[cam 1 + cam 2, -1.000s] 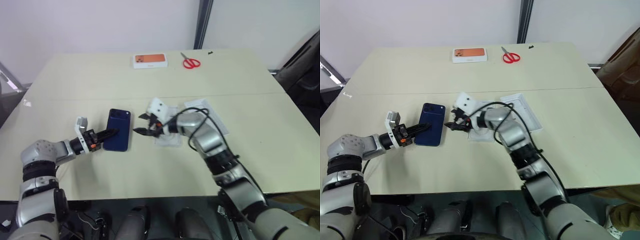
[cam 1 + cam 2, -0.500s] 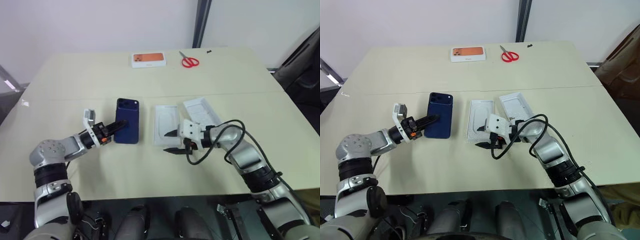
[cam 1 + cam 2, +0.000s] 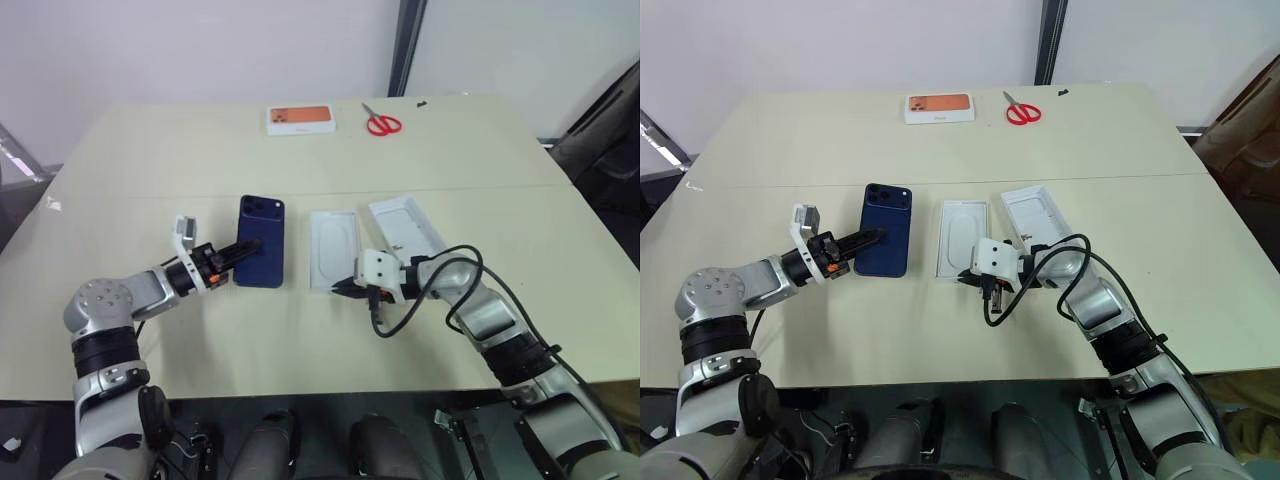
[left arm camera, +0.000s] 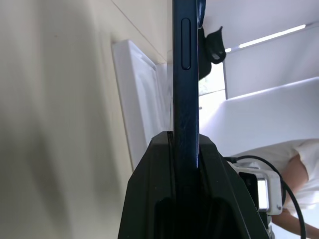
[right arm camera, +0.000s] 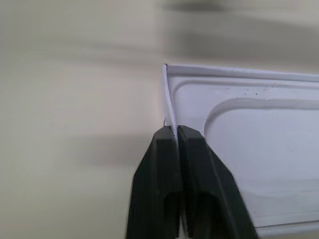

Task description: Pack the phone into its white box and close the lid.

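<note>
On the left side of the pale beige table [image 3: 150, 150], the left gripper [image 3: 243, 250] was seen with its two black fingers clenched on the left edge of the slim dark navy-blue phone [image 3: 262, 254]; in the left wrist view the phone's thin edge [image 4: 186, 89] was pressed between the fingers [image 4: 149, 189]. The phone was held just beside the thin white insert with a rounded recess [image 3: 334, 249], to its left, and it could not be told whether it was touching the table. At the near edge of this insert the right gripper [image 3: 345, 290] was placed, and in the right wrist view its fingers [image 5: 158, 164] were pinched on the insert's thin white rim [image 5: 169, 107]. To the right of the insert, touching or nearly touching it, a shallow white rectangular tray [image 3: 405, 227] was lying open. Far back on the table, a white box with an orange-printed top [image 3: 300, 120] and red-handled scissors [image 3: 380, 123] were lying well apart from the grippers.
</note>
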